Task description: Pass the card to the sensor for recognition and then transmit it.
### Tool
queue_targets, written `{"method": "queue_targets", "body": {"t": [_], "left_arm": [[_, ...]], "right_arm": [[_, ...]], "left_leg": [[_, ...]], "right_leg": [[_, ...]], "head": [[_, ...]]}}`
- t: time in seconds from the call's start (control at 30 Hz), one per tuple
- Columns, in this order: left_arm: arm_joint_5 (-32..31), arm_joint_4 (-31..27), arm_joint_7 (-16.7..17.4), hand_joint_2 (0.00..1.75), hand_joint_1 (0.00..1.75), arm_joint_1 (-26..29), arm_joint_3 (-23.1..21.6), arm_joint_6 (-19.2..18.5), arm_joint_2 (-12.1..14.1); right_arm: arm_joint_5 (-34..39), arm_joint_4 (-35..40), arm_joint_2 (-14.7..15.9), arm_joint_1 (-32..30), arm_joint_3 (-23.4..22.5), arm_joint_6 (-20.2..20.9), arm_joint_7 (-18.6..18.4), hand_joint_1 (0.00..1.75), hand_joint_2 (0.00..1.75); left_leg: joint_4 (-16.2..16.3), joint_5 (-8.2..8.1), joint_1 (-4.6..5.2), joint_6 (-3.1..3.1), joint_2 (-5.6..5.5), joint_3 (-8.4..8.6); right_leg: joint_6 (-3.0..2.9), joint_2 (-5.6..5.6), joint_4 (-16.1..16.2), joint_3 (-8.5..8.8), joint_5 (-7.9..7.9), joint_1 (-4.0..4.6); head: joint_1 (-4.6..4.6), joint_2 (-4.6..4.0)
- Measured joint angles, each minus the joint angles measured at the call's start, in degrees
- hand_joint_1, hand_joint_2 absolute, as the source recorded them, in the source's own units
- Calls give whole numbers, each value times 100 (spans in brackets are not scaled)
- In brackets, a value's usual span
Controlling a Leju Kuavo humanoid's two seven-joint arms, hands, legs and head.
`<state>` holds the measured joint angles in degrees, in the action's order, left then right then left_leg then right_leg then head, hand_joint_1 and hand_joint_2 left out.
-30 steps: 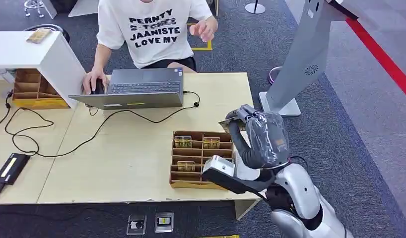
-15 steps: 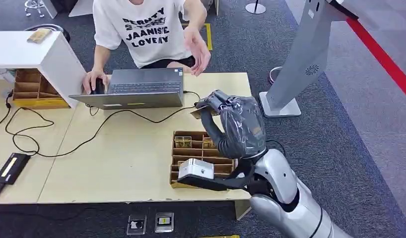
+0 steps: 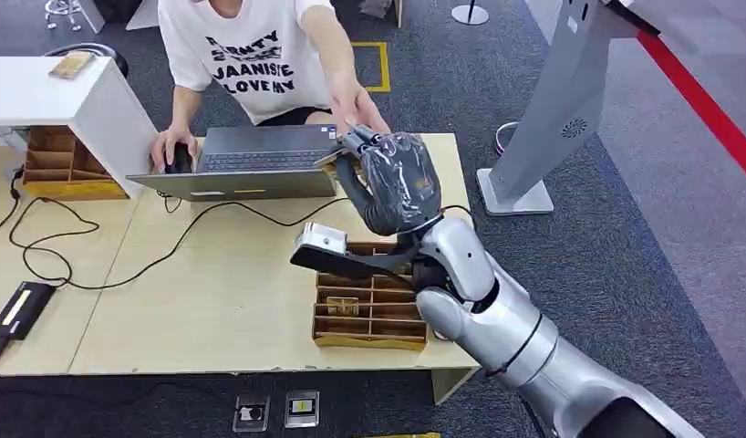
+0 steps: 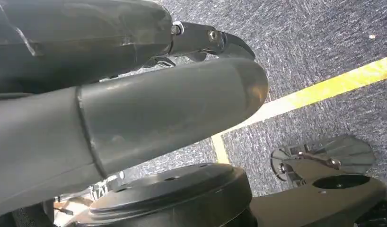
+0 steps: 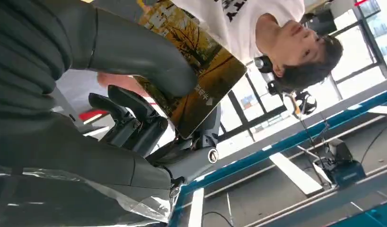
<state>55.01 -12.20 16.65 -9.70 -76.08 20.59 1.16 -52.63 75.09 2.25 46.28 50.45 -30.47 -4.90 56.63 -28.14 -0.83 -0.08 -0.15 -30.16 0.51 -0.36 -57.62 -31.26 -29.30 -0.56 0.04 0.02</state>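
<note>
Right hand (image 3: pixel 394 173) is shifted far-left since earlier frame | card (image 5: pixel 191 71) is pinched | person's hand (image 3: pixel 356 108) is reached alongside | left hand (image 4: pixel 135 104): open

The thin rectangular card printed with a golden-yellow tree scene (image 5: pixel 191 71) was pinched in the robot's right hand (image 3: pixel 394 178), the thick grey thumb lying across its printed face and the darker fingers (image 5: pixel 130 118) behind it. One corner and a long edge stuck out past the thumb, showing a line of small white lettering near that edge. From the head view the card (image 3: pixel 331 155) appeared edge-on as a pale sliver at the fingertips, raised above the far edge of the pale wooden bench (image 3: pixel 214 292), just beside the person's outstretched hand (image 3: pixel 356 102). Whether that hand touched the card could not be told.
</note>
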Motion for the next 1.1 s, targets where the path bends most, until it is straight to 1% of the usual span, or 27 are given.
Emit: {"method": "queue_targets", "body": {"t": [0.2,0.33,0.37,0.4,0.43,0.47,0.73,0.9,1.1], "left_arm": [[-24,0,18,0,0,-23,-2,-11,0],[-50,0,28,0,0,-29,-7,-11,0],[-57,0,33,0,0,-31,-9,-13,0],[-57,0,39,0,0,-31,-13,-13,0],[-63,0,48,0,0,-32,-15,-15,0],[-72,0,61,0,0,-34,-15,-20,0],[-153,0,85,0,0,-53,-22,-50,2],[-194,0,105,0,0,-71,-41,-105,7],[-199,0,105,0,0,-72,-114,-109,11]], "right_arm": [[-107,-1037,-203,321,140,-196,46,175,175],[-186,-1390,-240,380,238,-245,31,175,175],[-190,-1479,-249,408,258,-247,17,145,175],[-190,-1579,-258,439,282,-251,-9,44,175],[-190,-1665,-267,463,302,-253,-22,44,175],[-190,-1724,-266,471,319,-256,-42,0,175],[-164,-2019,-253,509,474,-225,-260,0,175],[-140,-2078,-205,512,542,-124,-410,0,175],[-122,-2052,-120,507,632,-107,-628,0,175]], "left_leg": [[0,0,0,0,-1,1],[0,0,1,1,-1,0],[1,0,0,1,-1,0],[1,0,1,1,-1,0],[1,0,0,1,-1,1],[1,0,0,1,-1,1],[1,0,0,1,1,2],[1,0,0,1,3,2],[1,0,0,0,3,2]], "right_leg": [[0,-3,0,0,0,0],[0,-3,1,-1,0,0],[0,-4,1,-1,0,0],[0,-4,1,-1,0,0],[0,-3,1,-2,0,0],[0,-3,1,-2,0,0],[0,4,1,-6,0,0],[0,6,1,-6,0,0],[0,7,1,-8,0,0]], "head": [[0,0],[-2,0],[-2,0],[-2,0],[-4,0],[-2,0],[-2,0],[-2,0],[-2,0]]}}
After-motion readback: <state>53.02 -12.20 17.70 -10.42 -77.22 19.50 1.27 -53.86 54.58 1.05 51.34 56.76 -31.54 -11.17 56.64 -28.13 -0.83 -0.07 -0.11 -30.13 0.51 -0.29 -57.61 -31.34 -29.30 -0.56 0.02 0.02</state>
